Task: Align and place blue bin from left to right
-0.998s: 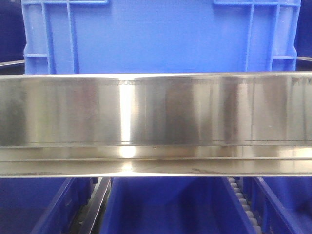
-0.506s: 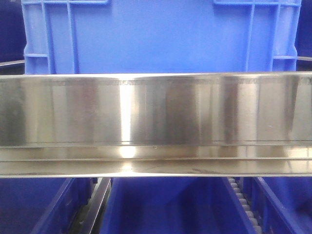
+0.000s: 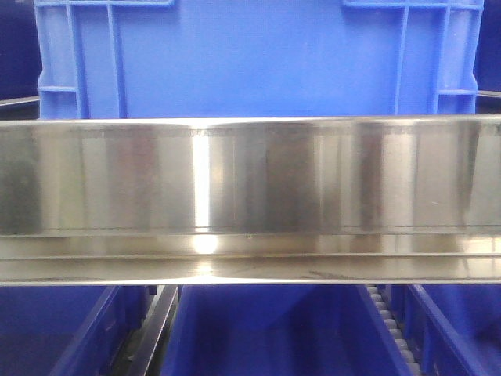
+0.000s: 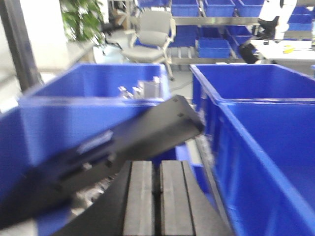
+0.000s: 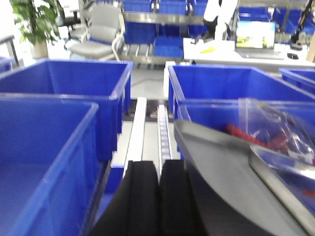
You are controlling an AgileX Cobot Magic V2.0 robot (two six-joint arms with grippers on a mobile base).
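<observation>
Front view: bright, even indoor light. The steel rail (image 3: 250,196) carries a hard vertical glare streak left of centre and smeared reflections along its length. The blue bin (image 3: 258,59) above it is evenly lit and slightly soft. Below the rail, deep shade.

Left wrist view: heavily blurred, worst on the dark panel (image 4: 123,142) crossing the foreground. The pale wall (image 4: 42,29) at upper left is overexposed.

Right wrist view: soft focus throughout. Light is blown out at top left, with a faint sheen on the plastic bag (image 5: 275,128).

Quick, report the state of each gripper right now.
Left gripper: closed, nothing held.
Right gripper: closed, nothing held.
</observation>
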